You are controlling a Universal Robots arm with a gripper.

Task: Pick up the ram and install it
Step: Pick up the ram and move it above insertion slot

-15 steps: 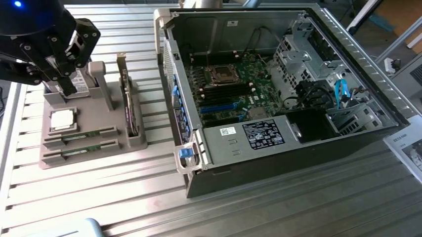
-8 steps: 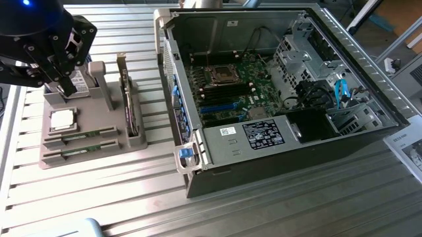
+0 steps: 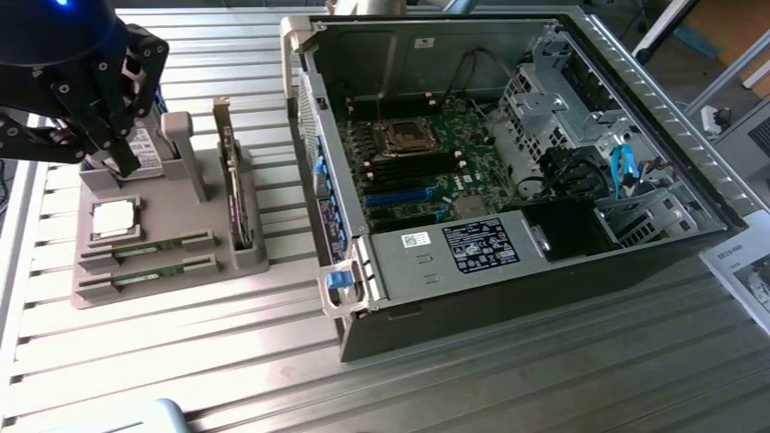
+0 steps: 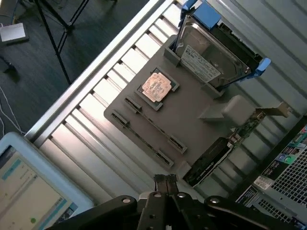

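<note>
Two ram sticks (image 3: 154, 244) (image 3: 147, 271) lie edge-up in the slots of a grey holder (image 3: 180, 280) at the exterior view's left; in the wrist view they are thin dark strips (image 4: 154, 125) (image 4: 142, 142). My black gripper (image 3: 121, 164) hangs above the holder's far end, in front of the hard drive (image 3: 147, 149), a short way from the ram. Its fingertips (image 4: 165, 181) are shut together with nothing between them. The open computer case (image 3: 601, 262) lies on its side to the right, its motherboard (image 3: 416, 162) exposed.
The holder also carries a CPU (image 3: 114, 219) (image 4: 157, 86), the hard drive (image 4: 211, 52) and an upright expansion card (image 3: 234, 194) (image 4: 216, 153). A lit screen (image 4: 29, 191) sits near the table's edge. A paper manual (image 3: 746, 271) lies right of the case.
</note>
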